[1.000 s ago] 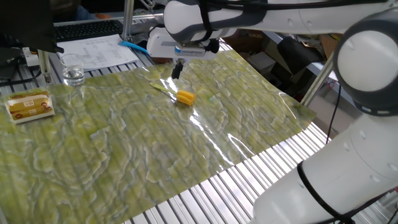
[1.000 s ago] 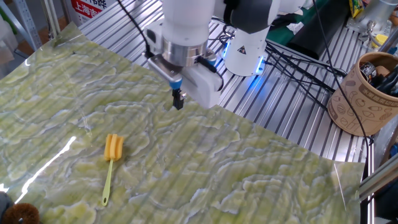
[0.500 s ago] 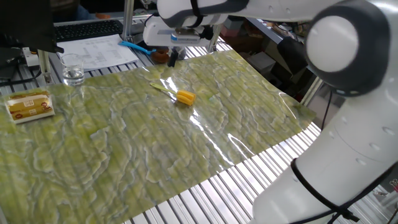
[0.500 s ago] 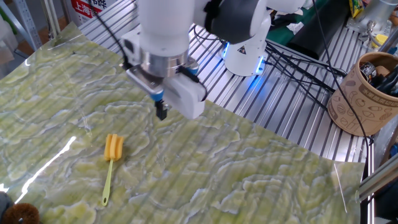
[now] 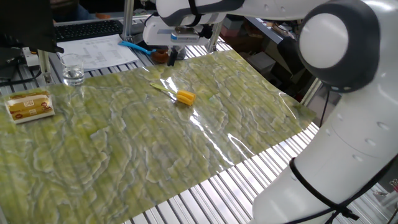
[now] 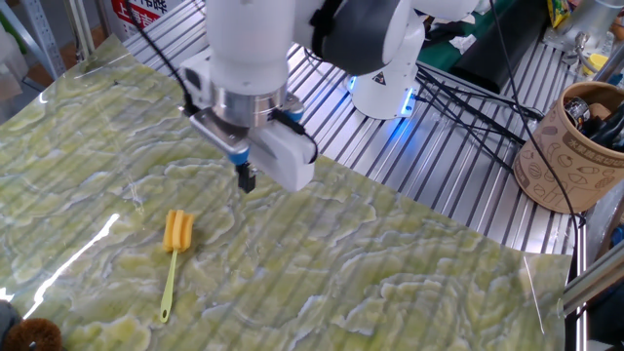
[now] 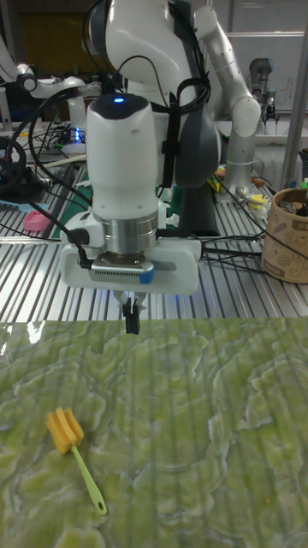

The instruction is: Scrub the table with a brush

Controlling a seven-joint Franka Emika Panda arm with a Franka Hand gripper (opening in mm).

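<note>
The brush (image 5: 184, 97) lies flat on the table's marbled yellow-green sheet (image 5: 124, 143), its orange-yellow head toward the sheet's middle and its thin pale handle pointing to the far edge. It also shows in the other fixed view (image 6: 176, 233) and the tall view (image 7: 65, 431). My gripper (image 6: 247, 180) hangs over the sheet, a hand's width from the brush head and above it. Its fingers are shut together with nothing between them. The gripper (image 5: 172, 58) points straight down, as the tall view (image 7: 132, 323) also shows. Ribbed silver slats (image 5: 249, 180) of the table show beyond the sheet.
A yellow-labelled packet (image 5: 29, 104) lies at the sheet's left end, near a clear glass (image 5: 73, 73) and papers (image 5: 99, 50). A brown cup of tools (image 6: 570, 146) stands off the sheet beside black cables (image 6: 468, 107). The arm's base (image 6: 385, 83) sits behind the sheet.
My gripper has shifted over the sheet toward its far edge, coming nearer the brush, and is still moving slowly. It stays shut. The brush has not moved.
</note>
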